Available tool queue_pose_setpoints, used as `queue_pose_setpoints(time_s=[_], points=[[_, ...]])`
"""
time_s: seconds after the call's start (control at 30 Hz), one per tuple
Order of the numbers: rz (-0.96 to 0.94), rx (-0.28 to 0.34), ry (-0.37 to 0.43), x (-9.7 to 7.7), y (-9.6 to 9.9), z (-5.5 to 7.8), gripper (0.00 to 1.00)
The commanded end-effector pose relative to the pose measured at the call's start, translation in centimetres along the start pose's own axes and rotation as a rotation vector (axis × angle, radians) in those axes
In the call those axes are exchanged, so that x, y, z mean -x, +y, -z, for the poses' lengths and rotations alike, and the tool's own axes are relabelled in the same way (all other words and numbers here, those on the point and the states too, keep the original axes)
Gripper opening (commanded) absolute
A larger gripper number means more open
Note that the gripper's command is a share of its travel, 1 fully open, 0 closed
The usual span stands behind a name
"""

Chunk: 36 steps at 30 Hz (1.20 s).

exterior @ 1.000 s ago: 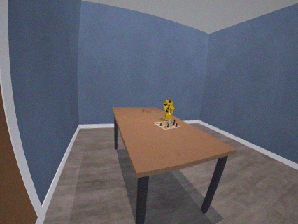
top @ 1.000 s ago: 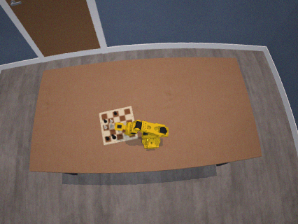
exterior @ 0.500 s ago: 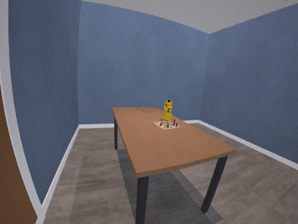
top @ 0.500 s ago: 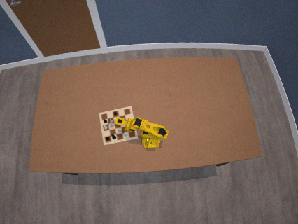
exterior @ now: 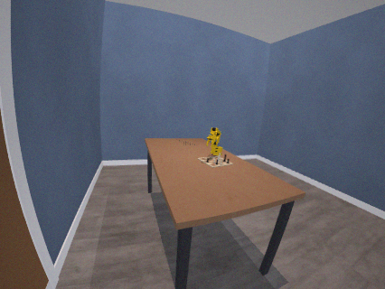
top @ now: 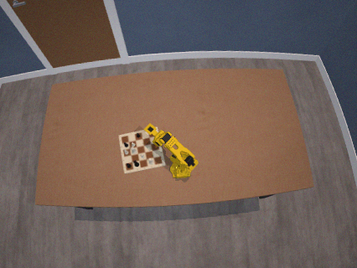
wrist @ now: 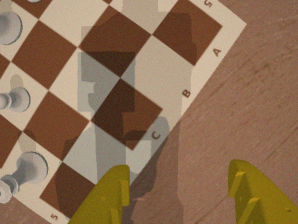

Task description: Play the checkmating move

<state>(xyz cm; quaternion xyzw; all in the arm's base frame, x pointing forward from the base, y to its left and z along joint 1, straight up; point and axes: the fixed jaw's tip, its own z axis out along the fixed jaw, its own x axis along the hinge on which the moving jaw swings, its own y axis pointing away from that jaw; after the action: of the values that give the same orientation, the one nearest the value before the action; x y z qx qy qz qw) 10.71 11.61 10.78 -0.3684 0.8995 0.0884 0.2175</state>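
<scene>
A brown table point(top: 235, 126) stands on a grey plank floor, with blue wall and a brown door point(top: 67, 29) beyond it. A small chessboard point(top: 141, 152) lies on the table, carrying a few black and white pieces too small to identify. The yellow arm point(top: 176, 151) reaches from its base just beside the board over the board's far right corner, where its gripper point(top: 150, 128) sits.

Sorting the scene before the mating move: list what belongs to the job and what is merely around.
Job:
chessboard
white pieces
black pieces
gripper, holding nothing

Merely around:
table
door
small dark bits at the table's far end
</scene>
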Motion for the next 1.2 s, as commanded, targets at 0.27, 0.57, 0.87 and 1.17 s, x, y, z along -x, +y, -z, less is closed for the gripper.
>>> queue_pose_setpoints(time_s=[0.27, 0.57, 0.87, 1.17], points=[[-0.416, -0.203, 0.057, -0.2, -7.8, 0.4, 0.25], [-0.765, -0.352, 0.097, -3.0, -13.8, 1.8, 0.3], [-1.08, -0.471, 0.127, -7.4, -18.0, 3.8, 0.34], [-1.296, -0.544, 0.143, -11.1, -19.9, 5.5, 0.37]])
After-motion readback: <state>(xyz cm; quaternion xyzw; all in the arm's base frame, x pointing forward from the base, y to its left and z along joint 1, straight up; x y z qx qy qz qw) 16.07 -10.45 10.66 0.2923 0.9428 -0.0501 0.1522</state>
